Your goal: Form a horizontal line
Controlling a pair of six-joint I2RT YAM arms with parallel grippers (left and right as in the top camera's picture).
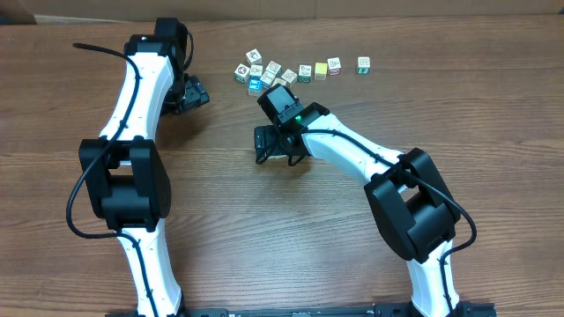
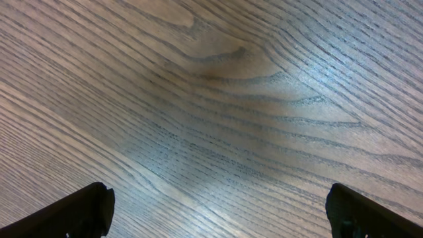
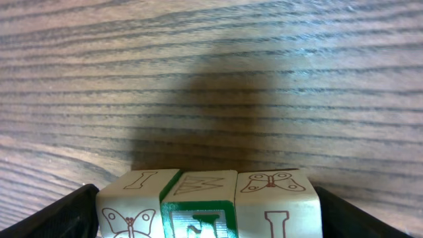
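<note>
I see the horizontal line (image 3: 201,198) at the far middle of the table (image 1: 220,220), its white, green-framed, white faces side by side, butterfly drawings, right gripper (image 3: 210,215) flanking it wide, grip I cannot tell, left gripper (image 2: 218,211) spread open.

**A robotics lab bench**

Two white-and-black jointed machines, the left arm (image 1: 132,106) and the right arm (image 1: 352,150), rose from a dark rail (image 1: 291,312) at the near edge of a wood-grain table (image 1: 264,229). A black cable (image 1: 75,202) looped loose beside the left one, and a green indicator light (image 1: 298,112) glowed on the right one's wrist. Small picture cubes (image 1: 334,65) lay on the top as test pieces.
</note>
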